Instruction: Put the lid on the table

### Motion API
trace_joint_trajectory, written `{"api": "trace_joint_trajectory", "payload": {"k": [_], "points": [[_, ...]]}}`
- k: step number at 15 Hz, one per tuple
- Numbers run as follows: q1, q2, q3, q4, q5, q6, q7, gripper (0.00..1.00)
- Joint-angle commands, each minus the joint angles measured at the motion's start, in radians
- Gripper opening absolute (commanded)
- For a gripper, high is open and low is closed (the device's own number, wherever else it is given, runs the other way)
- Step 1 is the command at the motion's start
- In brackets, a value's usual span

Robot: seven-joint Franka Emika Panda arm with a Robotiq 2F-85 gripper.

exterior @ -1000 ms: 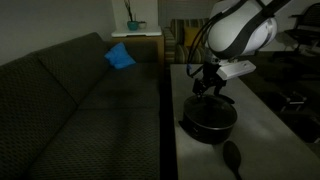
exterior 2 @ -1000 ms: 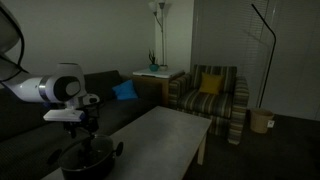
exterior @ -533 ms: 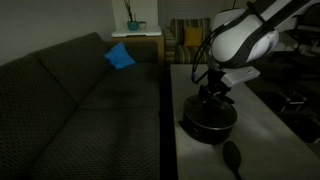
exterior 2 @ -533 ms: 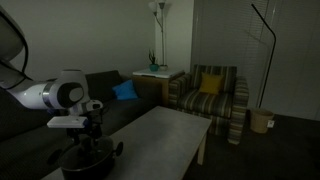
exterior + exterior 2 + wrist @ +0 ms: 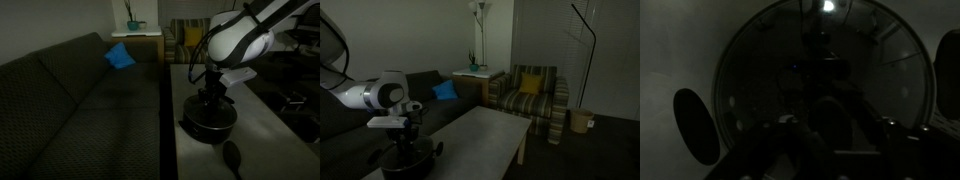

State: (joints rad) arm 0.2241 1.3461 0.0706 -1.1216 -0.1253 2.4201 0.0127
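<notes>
The table (image 5: 262, 138) bears a black pot (image 5: 208, 123) near its long edge beside the sofa (image 5: 80, 100), and the lid (image 5: 765, 90) sits on the pot, covering its mouth. The gripper (image 5: 213, 98) hangs low over the lid's centre, too dark to show whether it is shut. A small spoon (image 5: 232, 157) lies just beside the pot, toward the table's end edge.

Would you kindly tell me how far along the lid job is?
Done: the tool is positioned over the lid. In hand: the grasp; whether the tool is shut is too dark to tell. Left: the lid is still on the pot, so lifting it and setting it on the table.
</notes>
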Motion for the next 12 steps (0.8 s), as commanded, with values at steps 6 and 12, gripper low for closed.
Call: {"api": "trace_joint_trajectory", "payload": {"k": [6, 12], "points": [[0.006, -0.030, -0.016, -0.012, -0.016, -0.043, -0.010, 0.15], [0.004, -0.121, -0.009, -0.106, -0.026, -0.061, -0.032, 0.15]]}}
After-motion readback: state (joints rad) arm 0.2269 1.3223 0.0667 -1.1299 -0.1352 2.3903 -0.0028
